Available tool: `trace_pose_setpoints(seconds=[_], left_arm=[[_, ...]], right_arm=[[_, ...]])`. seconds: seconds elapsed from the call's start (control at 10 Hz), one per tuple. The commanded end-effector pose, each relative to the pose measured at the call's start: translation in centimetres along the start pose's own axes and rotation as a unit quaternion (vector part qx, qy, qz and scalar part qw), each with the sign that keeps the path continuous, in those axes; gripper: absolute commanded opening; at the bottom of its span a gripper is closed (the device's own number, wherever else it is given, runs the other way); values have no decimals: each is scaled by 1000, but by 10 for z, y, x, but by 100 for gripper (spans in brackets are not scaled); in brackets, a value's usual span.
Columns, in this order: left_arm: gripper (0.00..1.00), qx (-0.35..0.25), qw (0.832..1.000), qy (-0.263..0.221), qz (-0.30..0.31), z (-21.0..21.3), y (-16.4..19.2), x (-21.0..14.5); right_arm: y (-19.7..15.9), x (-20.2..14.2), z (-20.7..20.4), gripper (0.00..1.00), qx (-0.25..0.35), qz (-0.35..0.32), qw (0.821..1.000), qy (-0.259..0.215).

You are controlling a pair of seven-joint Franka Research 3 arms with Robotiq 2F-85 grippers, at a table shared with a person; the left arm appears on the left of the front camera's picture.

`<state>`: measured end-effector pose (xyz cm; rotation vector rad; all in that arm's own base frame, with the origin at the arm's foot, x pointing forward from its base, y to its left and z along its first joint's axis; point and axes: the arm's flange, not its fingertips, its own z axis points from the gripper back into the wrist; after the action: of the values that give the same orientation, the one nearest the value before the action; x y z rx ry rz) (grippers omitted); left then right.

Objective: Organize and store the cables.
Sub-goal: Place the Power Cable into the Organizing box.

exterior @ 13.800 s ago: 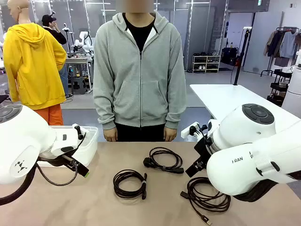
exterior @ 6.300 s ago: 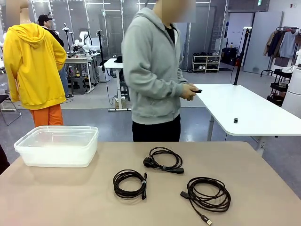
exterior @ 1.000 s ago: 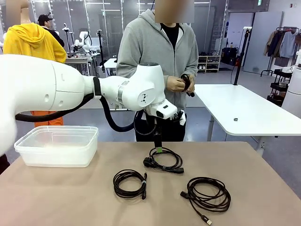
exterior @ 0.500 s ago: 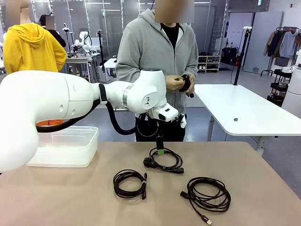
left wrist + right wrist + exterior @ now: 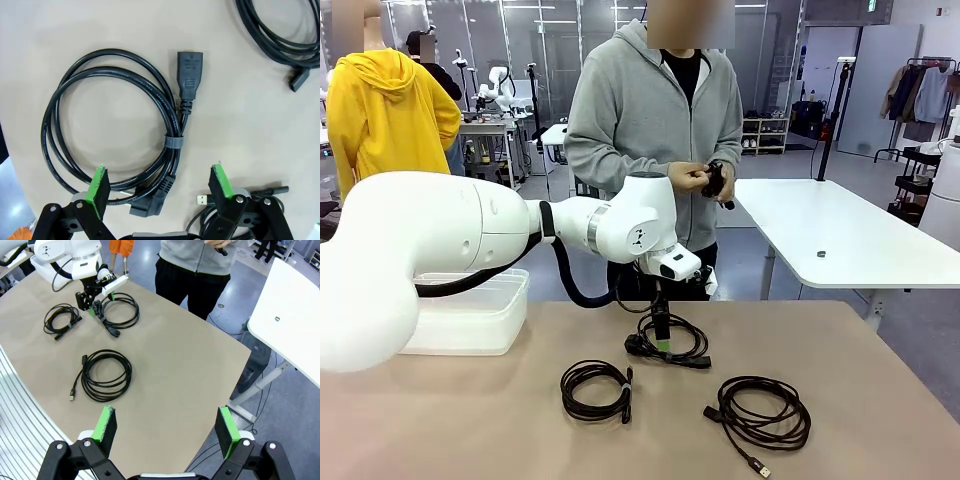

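I read the tabletop in the front view as a dial, with twelve on the person's side. My left gripper is down at the banded cable, which lies just off centre toward twelve. In the left wrist view the left gripper has its jaws spread wide, with one green pad over the coil's lower turns and the other past the plug. The plug and a few turns of the banded cable lie between them at six o'clock, and nothing is clamped. I cannot tell whether the fingertips touch the table. The socket end points to twelve, and the small band sits near the middle of that picture. A neighbouring cable crosses the one o'clock corner, and I cannot tell which one it is.

On the table dial, the small cable lies at about seven and the loose cable at about five. Both are apart from the left gripper. A clear tub stands at ten, partly behind my left arm.

The right gripper hangs high over the table with its jaws apart and holds nothing. From there I see the loose cable at nine o'clock, and the banded cable and the small cable out toward ten.

The person stands at twelve, and both hands are at chest height around something small and black.
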<state>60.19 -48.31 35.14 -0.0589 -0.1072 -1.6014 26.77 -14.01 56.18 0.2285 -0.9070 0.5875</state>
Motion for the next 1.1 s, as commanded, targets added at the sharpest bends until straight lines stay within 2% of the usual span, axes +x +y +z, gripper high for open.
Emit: trace_pose_setpoints(seconds=[0.0,0.3,0.8,1.0], left_arm=[[100,-18,1000,-13,-4,2,4,4],[100,-29,1000,-10,-3,-6,2,5],[100,-53,997,-8,-57,-34,-15,15],[100,-62,996,2,-61,-41,-15,17]], right_arm=[[0,-1,1,100,-1,2,1000,1],[0,-1,1,100,-1,2,1000,1],[0,-1,1,100,-1,2,1000,1],[0,-1,1,100,-1,2,1000,1]])
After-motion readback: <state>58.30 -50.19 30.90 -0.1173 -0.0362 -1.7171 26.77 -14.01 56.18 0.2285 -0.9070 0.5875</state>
